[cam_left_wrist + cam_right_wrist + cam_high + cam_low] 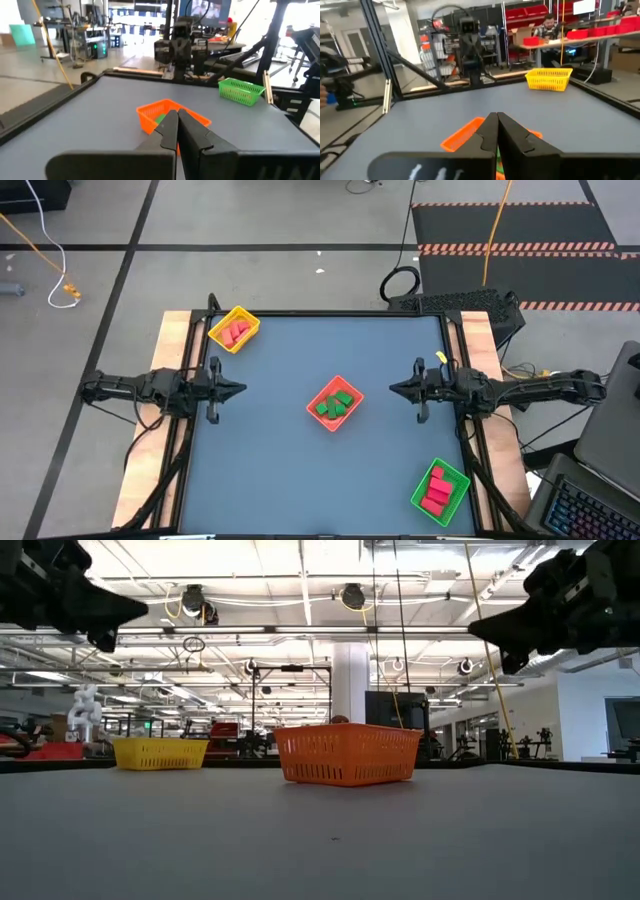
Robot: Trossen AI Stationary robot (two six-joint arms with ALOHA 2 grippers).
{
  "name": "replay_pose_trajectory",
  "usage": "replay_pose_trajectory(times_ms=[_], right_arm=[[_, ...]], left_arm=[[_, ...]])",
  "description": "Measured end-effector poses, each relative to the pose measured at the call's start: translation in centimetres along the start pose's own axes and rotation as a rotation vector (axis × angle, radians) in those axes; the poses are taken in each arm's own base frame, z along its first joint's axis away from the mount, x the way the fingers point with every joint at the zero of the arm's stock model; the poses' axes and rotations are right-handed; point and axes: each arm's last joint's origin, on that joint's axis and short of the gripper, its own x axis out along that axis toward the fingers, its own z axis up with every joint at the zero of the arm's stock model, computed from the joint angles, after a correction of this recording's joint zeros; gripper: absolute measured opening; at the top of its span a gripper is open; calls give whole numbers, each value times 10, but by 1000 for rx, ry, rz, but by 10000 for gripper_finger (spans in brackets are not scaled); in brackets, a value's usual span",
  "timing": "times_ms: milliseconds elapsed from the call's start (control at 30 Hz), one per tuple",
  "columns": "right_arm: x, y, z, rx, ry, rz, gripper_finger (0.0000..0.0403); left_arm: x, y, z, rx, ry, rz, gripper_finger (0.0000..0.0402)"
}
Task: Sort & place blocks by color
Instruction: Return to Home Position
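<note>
All the blocks lie inside trays. Several green blocks (335,404) sit in the red-orange tray (316,406) at the table's middle. Red-pink blocks (236,331) lie in the yellow tray (218,335) at the far left corner, and more red blocks (436,490) in the green tray (456,479) at the near right. My left gripper (243,389) hovers shut above the table's left side, pointing at the orange tray (150,116). My right gripper (391,389) hovers shut on the right side, also pointing at that tray (462,134). Neither holds anything.
Bare blue-grey tabletop (280,480) surrounds the three trays. Raised black rails (330,313) edge the table. In the low view both arms (70,595) hang high above the surface. A person (549,24) sits at a bench in the room beyond.
</note>
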Motion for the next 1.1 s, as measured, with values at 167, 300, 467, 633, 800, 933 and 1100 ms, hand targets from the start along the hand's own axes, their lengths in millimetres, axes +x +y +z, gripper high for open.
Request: replay_pose_trajectory(times_ms=[167,300,467,633,800,933,1100], right_arm=[[-5,-1,-1,3,21,14,0],[-9,-1,-3,9,49,6,0],[-14,-1,-5,21,75,1,0],[-16,1,-1,-10,38,61,0],[-19,3,2,-22,8,117,0],[-20,3,1,-26,14,116,0],[-21,2,-1,-26,35,113,0]], left_arm=[[1,2,-13,-51,55,30,3],[3,3,-18,-81,63,41,5],[5,2,-19,-68,-5,10,2],[7,1,-21,-51,-44,-54,7],[7,1,-21,-8,-57,-55,6],[7,0,-19,0,-70,-56,9],[7,1,-21,-6,-48,-56,6]])
